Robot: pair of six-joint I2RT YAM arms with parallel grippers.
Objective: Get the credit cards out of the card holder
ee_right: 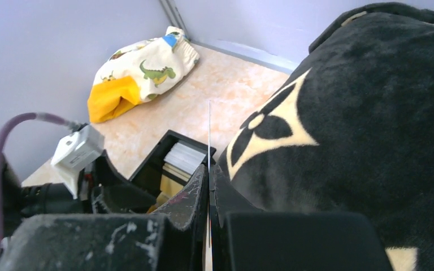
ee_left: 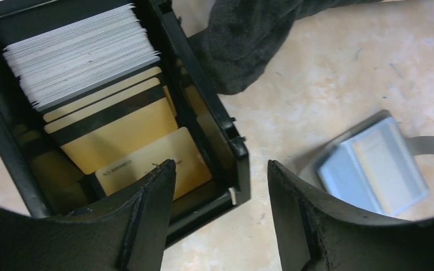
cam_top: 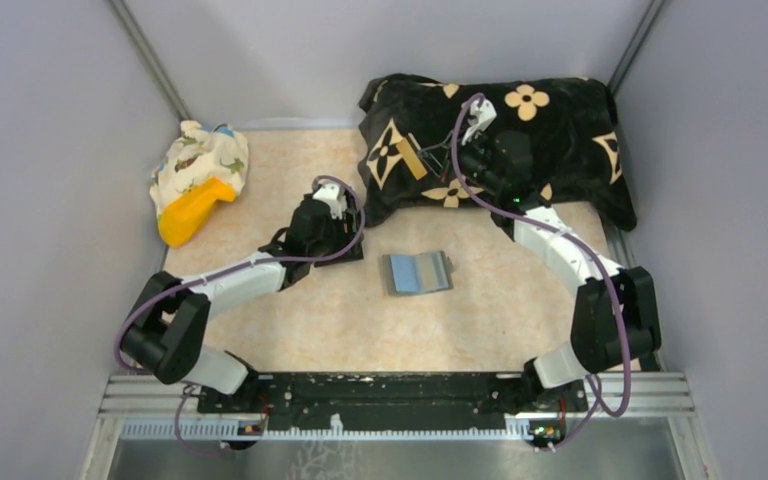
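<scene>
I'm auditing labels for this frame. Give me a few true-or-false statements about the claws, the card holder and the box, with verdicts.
1. The left claw stands open above the black box. True.
2. The card holder lies shut inside the box. False: it lies open on the table, beside the box.
3. The right claw is shut on a card. True.
4. The right claw hangs over the card holder. False: it is over the black pillow.
</scene>
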